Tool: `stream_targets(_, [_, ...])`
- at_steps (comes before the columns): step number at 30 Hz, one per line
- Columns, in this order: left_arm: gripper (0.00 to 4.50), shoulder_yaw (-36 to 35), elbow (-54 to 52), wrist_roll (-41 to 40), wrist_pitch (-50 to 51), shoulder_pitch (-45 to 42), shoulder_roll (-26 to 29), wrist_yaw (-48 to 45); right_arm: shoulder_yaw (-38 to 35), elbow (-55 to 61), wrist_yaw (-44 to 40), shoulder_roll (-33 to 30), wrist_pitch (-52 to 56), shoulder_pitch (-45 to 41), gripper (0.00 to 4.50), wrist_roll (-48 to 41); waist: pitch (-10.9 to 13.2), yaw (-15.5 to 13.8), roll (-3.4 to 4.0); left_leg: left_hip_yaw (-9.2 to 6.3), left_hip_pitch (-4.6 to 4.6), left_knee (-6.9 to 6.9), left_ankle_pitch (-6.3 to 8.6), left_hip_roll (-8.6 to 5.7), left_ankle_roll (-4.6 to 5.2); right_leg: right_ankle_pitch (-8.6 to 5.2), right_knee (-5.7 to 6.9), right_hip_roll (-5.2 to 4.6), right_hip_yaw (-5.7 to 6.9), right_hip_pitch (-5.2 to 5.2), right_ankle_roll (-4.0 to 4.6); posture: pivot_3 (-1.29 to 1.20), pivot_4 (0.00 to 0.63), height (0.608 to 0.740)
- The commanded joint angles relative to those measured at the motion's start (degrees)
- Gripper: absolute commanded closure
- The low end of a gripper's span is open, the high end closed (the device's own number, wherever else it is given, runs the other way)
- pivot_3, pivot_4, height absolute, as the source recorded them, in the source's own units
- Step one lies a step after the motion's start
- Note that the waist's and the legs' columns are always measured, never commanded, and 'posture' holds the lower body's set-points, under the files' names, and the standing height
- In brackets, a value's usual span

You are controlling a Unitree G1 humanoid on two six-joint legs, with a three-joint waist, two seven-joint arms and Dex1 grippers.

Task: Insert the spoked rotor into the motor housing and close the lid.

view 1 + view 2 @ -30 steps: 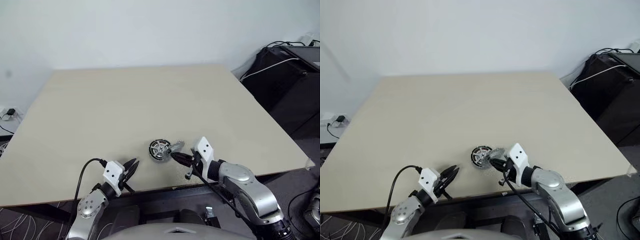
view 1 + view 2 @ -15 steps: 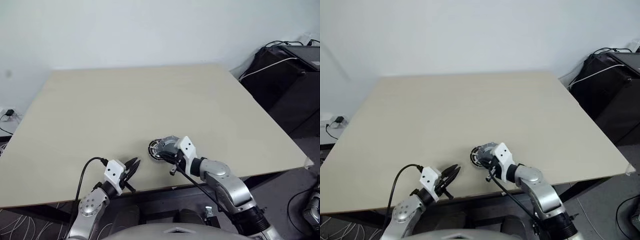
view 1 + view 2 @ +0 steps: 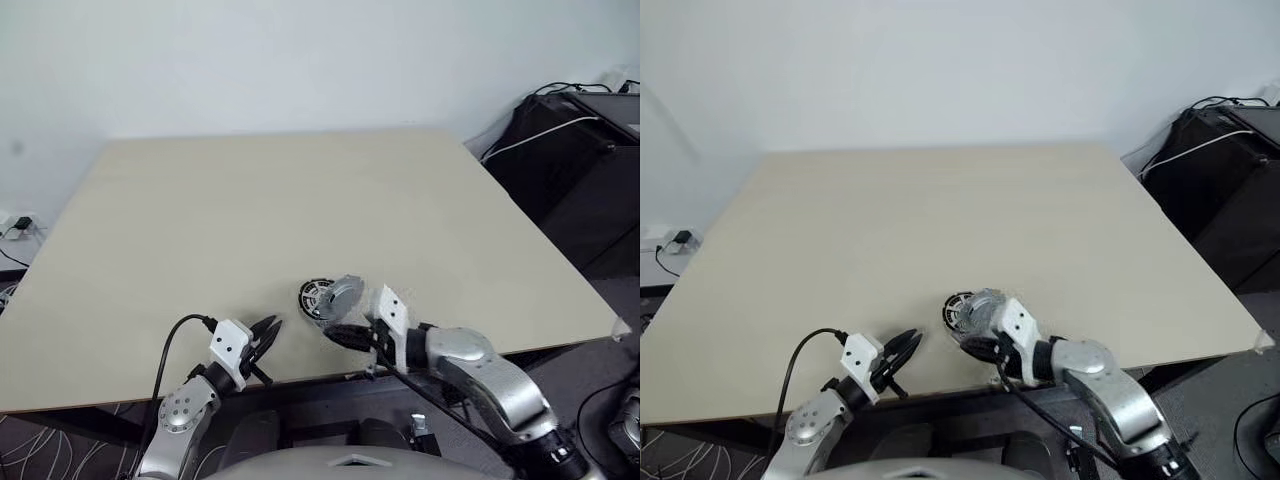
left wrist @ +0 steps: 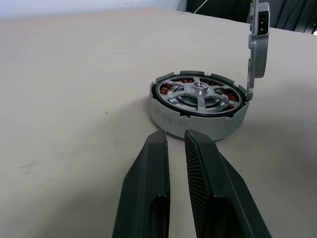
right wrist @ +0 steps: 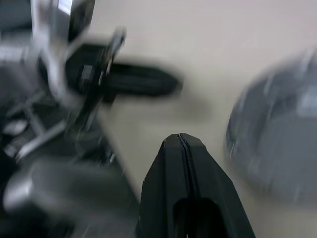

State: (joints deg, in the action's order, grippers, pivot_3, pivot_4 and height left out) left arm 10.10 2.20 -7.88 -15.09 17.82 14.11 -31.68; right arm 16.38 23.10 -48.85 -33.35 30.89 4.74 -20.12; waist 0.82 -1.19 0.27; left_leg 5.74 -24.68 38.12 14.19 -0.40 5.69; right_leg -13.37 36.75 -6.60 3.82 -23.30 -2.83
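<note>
The motor housing (image 4: 198,124) sits near the table's front edge, with the spoked rotor (image 4: 198,93) lying inside it over the copper windings. The lid (image 3: 346,293) stands tilted on edge against the housing's right rim, and it appears edge-on as lid (image 4: 257,54) in the left wrist view. My right gripper (image 3: 330,334) is shut and empty, pointing left, just in front of the housing and apart from the lid. My left gripper (image 4: 173,134) rests low to the housing's front left. Its fingers are a narrow gap apart with nothing between them.
The pale table (image 3: 250,200) stretches wide behind the housing, and its front edge runs just under both grippers. Black equipment with cables (image 3: 580,130) stands off the table's right side. A black cable (image 3: 165,350) loops from my left wrist.
My right gripper swung left against the lid, then drew back toward the front edge. The lid now stands more upright against the housing. The left gripper has not moved.
</note>
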Motion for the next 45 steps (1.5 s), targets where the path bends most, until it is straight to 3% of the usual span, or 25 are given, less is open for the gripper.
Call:
stream_targets(1, [3.88,0.36,-1.87,-0.39,0.00,-1.31,-0.33,-0.38,-0.80,1.95,-1.62,-3.28,0.90,0.37,4.50,0.04,0.01,-0.05,-0.01,0.00,0.00,0.00,0.00,0.01,0.00,0.00,0.00,0.01,0.02,0.00,0.00,0.00,0.000,0.740])
stream_targets(7, [3.88,0.43,-1.52,-0.40,0.12,-1.60,-0.32,-0.72,-4.34,-4.75,10.88,1.38,-3.28,-1.56,4.50,7.51,0.00,0.05,0.00,0.00,0.04,0.01,-0.01,0.06,-0.01,0.00,0.03,0.02,0.10,0.00,-0.02,0.00,0.000,0.740])
stream_targets(26, [3.88,0.03,-2.14,-0.48,0.63,-0.50,-0.48,0.15,-5.74,-7.37,11.38,6.70,-7.72,-3.87,4.50,7.75,0.00,-0.38,0.01,0.04,0.00,0.03,0.00,0.05,0.01,0.03,-0.02,0.01,0.11,0.00,-0.05,0.00,0.000,0.740])
stream_targets(45, [3.88,0.25,-1.96,-0.42,1.16,-1.12,-0.63,0.37,0.07,-14.92,14.02,15.62,-6.97,-9.22,4.50,10.45,-0.02,0.20,0.04,0.04,0.02,0.03,0.00,0.03,0.00,0.05,0.02,0.01,0.12,-0.01,-0.03,0.00,0.000,0.740])
